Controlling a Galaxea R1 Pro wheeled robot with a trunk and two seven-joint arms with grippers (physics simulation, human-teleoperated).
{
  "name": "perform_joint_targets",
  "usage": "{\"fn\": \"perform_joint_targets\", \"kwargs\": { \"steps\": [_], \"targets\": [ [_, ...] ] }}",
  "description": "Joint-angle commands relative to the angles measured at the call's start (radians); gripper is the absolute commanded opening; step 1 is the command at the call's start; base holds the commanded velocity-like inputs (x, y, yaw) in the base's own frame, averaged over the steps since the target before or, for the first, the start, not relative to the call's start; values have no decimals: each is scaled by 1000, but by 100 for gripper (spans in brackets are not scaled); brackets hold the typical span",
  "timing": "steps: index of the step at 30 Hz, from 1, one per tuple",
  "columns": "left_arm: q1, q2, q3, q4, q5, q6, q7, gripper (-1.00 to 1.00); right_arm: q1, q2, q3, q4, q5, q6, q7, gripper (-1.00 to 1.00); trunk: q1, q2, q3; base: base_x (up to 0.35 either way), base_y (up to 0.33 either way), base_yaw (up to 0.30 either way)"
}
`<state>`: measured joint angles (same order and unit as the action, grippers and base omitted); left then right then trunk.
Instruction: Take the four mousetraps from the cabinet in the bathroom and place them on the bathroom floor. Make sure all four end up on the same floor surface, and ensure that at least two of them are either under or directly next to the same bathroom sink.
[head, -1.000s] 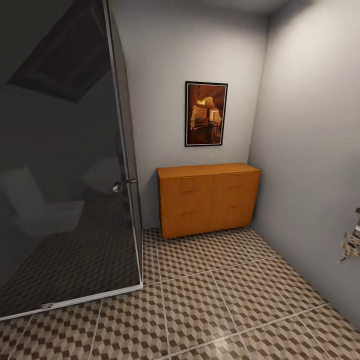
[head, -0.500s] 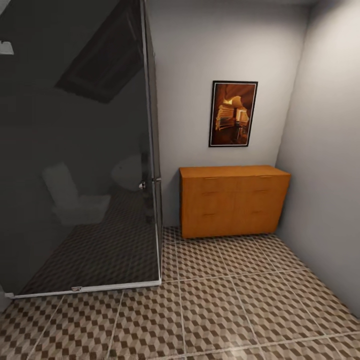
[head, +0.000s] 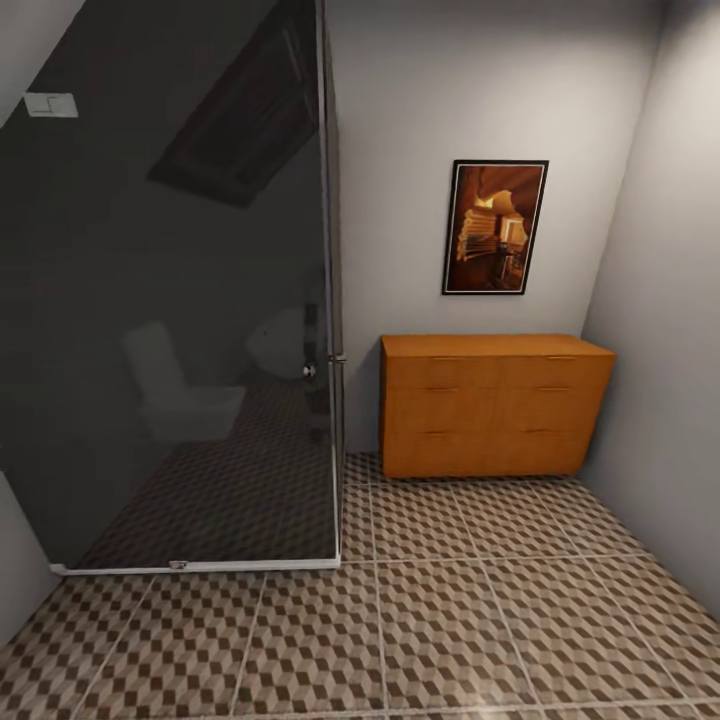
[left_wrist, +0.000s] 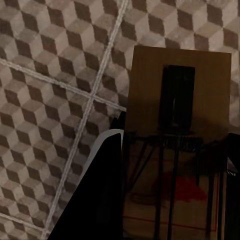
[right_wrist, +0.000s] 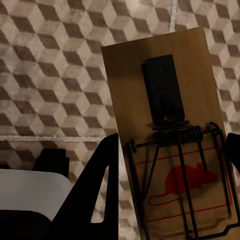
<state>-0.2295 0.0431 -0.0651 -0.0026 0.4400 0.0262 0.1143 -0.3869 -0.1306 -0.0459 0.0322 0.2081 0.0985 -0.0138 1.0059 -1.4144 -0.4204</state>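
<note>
Mousetrap (left_wrist: 177, 130) gripped in left pincer (left_wrist: 175, 165), second mousetrap (right_wrist: 172, 140) clamped in right pincer (right_wrist: 172, 170), both held above bathroom floor (head: 450, 620); cabinet (head: 495, 405) seen shut against far wall, beside dark glass shower screen (head: 180, 330)

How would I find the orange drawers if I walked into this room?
Look at the back wall, to the right of the big dark glass shower screen. The cabinet stands on the cube-patterned floor in the corner, right under a framed orange picture. It is the one warm orange-brown wooden thing there, with a flat top and thin bar handles.
</note>
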Motion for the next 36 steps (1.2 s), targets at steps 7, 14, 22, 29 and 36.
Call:
{"fn": "perform_joint_targets", "kwargs": {
  "steps": [7,14,22,29,36],
  "targets": [
    [-1,-1,-7,-1,12,-26,7,-100,-1,0,-5,2,8,0,-3,-100,0,-1,-1,0,0,219],
    [-1,-6,-7,0,12,-44,7,-100,-1,0,-4,2,8,0,-5,-100,0,-1,-1,0,0,280],
    [-1,-24,-6,1,11,-46,7,-100,-1,8,-3,3,12,0,-5,-100,0,-1,-1,0,0,285],
    [-1,-32,-6,1,11,-47,7,-100,1,15,-3,2,13,-1,-5,-100,0,-1,-1,0,0,287],
    [-1,-34,-5,1,12,-47,7,-100,5,16,-2,2,18,-1,-5,-100,0,-1,-1,0,0,288]
  ]
}}
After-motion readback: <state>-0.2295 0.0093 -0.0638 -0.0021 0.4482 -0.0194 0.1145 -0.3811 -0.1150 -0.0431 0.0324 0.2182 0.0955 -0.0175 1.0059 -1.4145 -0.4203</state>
